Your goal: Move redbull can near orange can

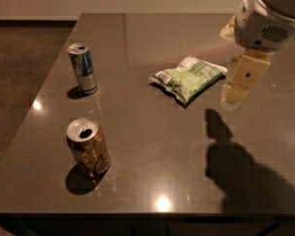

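Camera view: pincer (238, 90) at right (opening: cannot tell), well apart from redbull can (82, 68). Grasp mid-body; keep it upright.

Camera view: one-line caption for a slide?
Gripper hovers right of a green snack bag; redbull can stands apart from orange can on the dark table's left.

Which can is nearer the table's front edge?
The orange can, stout and orange-brown; the redbull can stands farther back. The gripper hangs at the right.
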You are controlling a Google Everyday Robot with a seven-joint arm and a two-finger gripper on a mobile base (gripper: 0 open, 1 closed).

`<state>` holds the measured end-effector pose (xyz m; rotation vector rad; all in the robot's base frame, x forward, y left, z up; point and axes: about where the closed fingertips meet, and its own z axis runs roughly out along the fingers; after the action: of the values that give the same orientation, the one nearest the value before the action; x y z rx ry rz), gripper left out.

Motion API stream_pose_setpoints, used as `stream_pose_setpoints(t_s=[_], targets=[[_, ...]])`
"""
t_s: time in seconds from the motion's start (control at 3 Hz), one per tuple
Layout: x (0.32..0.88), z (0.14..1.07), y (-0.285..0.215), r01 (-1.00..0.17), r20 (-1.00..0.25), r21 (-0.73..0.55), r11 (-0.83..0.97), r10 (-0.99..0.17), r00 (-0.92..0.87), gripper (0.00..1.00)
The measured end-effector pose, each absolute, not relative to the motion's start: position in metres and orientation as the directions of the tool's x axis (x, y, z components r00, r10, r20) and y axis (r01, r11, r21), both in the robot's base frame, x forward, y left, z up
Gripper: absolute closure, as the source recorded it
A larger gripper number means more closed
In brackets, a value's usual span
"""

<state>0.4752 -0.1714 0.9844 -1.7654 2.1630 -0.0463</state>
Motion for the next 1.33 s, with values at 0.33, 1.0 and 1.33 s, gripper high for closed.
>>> stream_pose_setpoints(t_s=[0.33, 1.0, 1.33], targets=[[0.509, 0.98, -0.121, -0.955, -0.295, -0.231, 0.187, -0.949, -0.114, 0.0], [0.584, 0.95, -0.026, -0.941, -0.404, -0.267, 0.209, -0.911, -0.088, 0.0], [0.619, 0.94, 0.024, -0.942, -0.48, -0.235, 0.238, -0.871, -0.1, 0.0]])
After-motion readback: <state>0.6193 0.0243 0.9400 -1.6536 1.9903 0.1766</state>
